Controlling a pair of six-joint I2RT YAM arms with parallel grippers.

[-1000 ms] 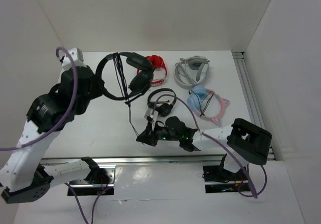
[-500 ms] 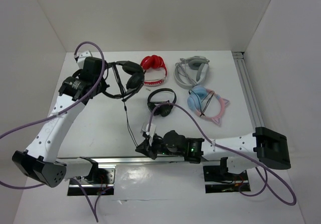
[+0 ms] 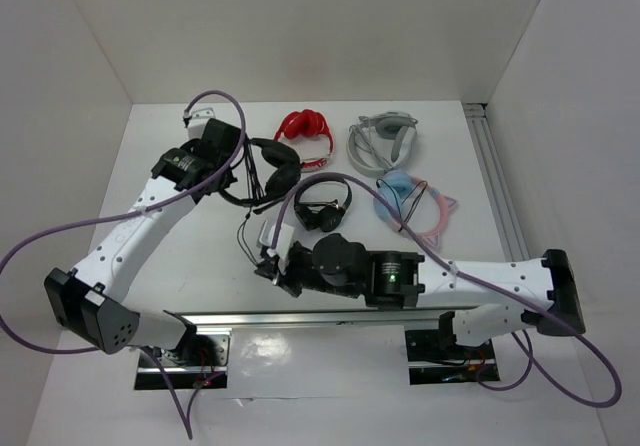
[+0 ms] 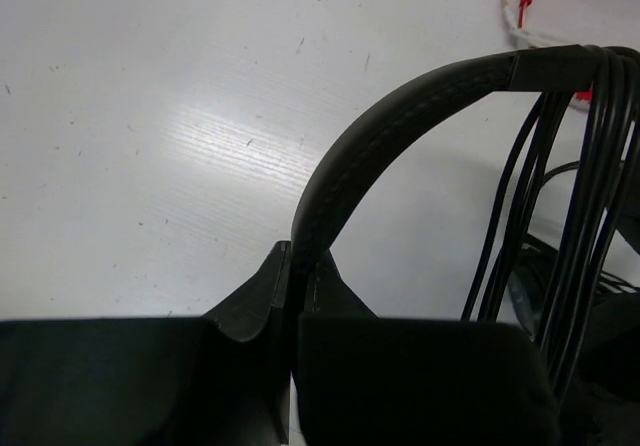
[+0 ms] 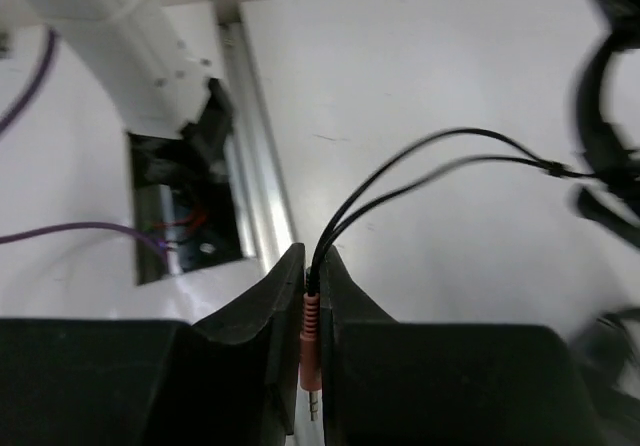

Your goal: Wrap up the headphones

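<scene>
The large black headphones [image 3: 280, 174] hang at the back left of the table. My left gripper [image 3: 228, 164] is shut on the headband [image 4: 400, 116], which rises out of the jaws [image 4: 298, 258] in the left wrist view. Several turns of thin black cable [image 4: 590, 166] lie across the band to the right. The loose cable [image 3: 245, 228] runs down to my right gripper [image 3: 270, 266]. That gripper [image 5: 311, 261] is shut on the cable's pinkish plug [image 5: 311, 326], and two strands [image 5: 420, 166] lead away from the jaws.
A small black on-ear pair [image 3: 322, 206] lies just right of the cable. Red headphones [image 3: 305, 131], a grey pair [image 3: 383, 141] and a blue-and-pink cat-ear pair [image 3: 415, 206] lie at the back. White walls enclose the table; metal rails run along the right [image 3: 497, 181] and front [image 3: 300, 318].
My left gripper has lowered the headphones toward the table. My right gripper has moved left and further out over the table with the plug, and the cable now hangs in a looser curve.
</scene>
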